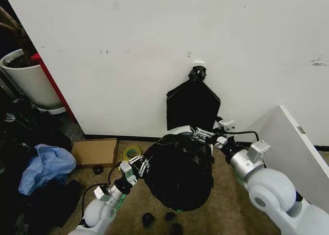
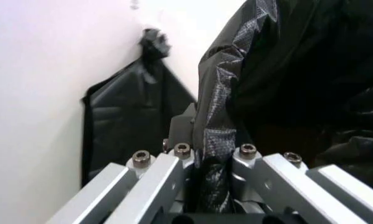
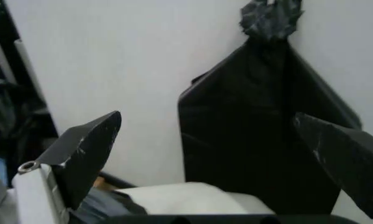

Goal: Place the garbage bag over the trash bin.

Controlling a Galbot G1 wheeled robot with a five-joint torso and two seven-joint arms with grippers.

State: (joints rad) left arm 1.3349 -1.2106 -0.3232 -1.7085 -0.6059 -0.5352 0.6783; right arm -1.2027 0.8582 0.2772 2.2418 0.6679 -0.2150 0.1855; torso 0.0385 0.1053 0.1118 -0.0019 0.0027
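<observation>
Step in hand: stretching the garbage bag [image 1: 179, 174] mouth over the trash bin [image 1: 181, 130].
Left end effector [image 1: 138, 165]: clamped on a fold of bag film at the bag's left side.
Right end effector [image 1: 204, 134]: fingers spread wide, nothing between them, hovering by the bin's far rim.
Bag position: draped across most of the bin, on the floor near the wall, below the flat knotted bag [image 1: 192, 105].
Bin axis: upright, mouth facing up; white rim bare on the wall side.
Doing it well: keep the left hold taut, draw the loose hem toward the bare rim, avoid tearing thin film.
</observation>
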